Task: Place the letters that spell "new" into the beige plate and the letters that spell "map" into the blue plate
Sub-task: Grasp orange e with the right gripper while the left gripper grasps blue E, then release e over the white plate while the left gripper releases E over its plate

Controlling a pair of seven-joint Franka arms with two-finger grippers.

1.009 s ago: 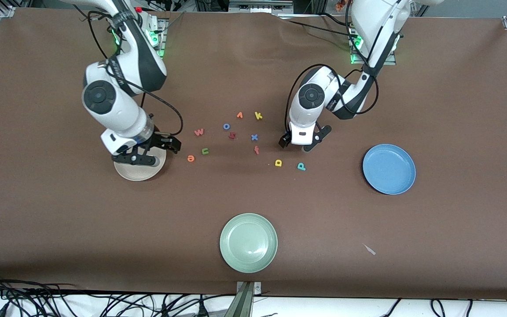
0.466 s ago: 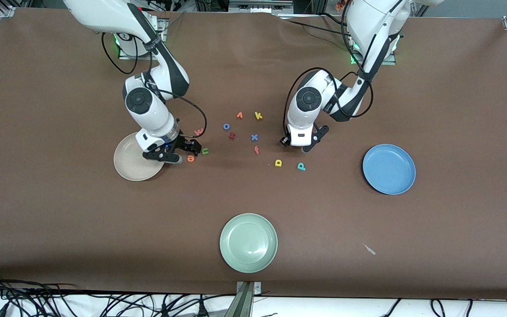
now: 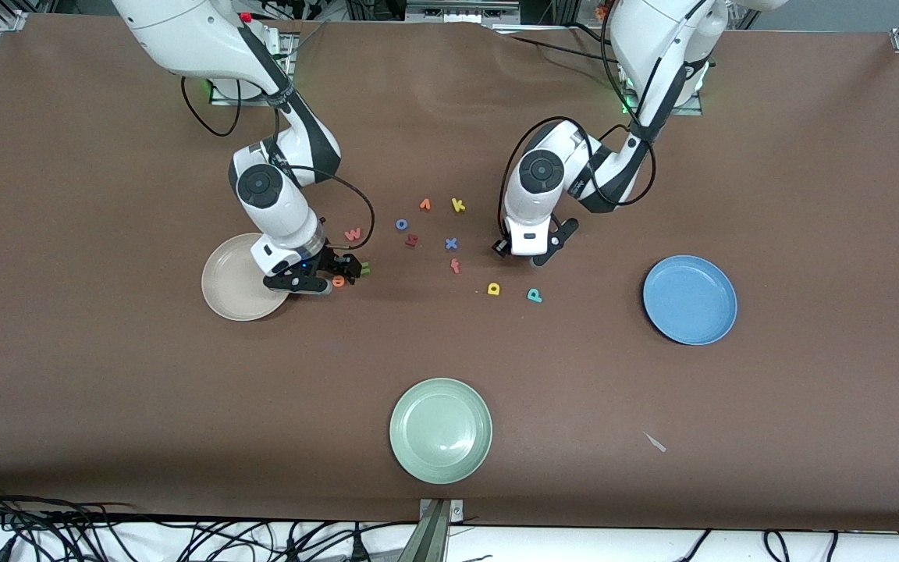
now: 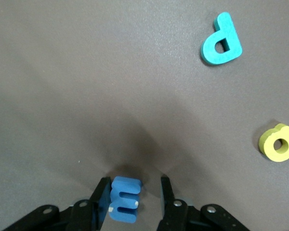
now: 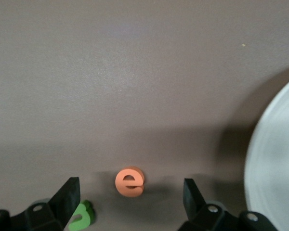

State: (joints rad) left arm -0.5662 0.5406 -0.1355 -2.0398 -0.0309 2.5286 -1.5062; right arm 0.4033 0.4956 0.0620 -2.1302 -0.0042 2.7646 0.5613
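My left gripper (image 3: 521,254) is down at the table beside the loose letters, open around the blue m (image 4: 125,198). The m leans on one finger (image 4: 102,195) with a gap to the other. Yellow a (image 3: 494,289) (image 4: 278,143) and teal p (image 3: 534,295) (image 4: 221,39) lie nearer the front camera. My right gripper (image 3: 336,279) (image 5: 131,190) is open over the orange e (image 5: 129,182) (image 3: 338,282), beside the beige plate (image 3: 227,289) (image 5: 279,163). Green n (image 5: 81,215) (image 3: 366,269) lies by one finger. Dark pink w (image 3: 353,233) lies farther back. The blue plate (image 3: 690,300) sits toward the left arm's end.
A pale green plate (image 3: 440,430) sits near the table's front edge. Other letters lie between the arms: blue o (image 3: 401,224), dark red h (image 3: 411,240), orange v (image 3: 424,204), yellow k (image 3: 458,205), blue x (image 3: 451,243), red f (image 3: 455,266). A small scrap (image 3: 656,442) lies toward the front.
My right gripper has swung from over the beige plate to the e and n and come down. My left gripper has stayed low over the same spot, shifting only slightly.
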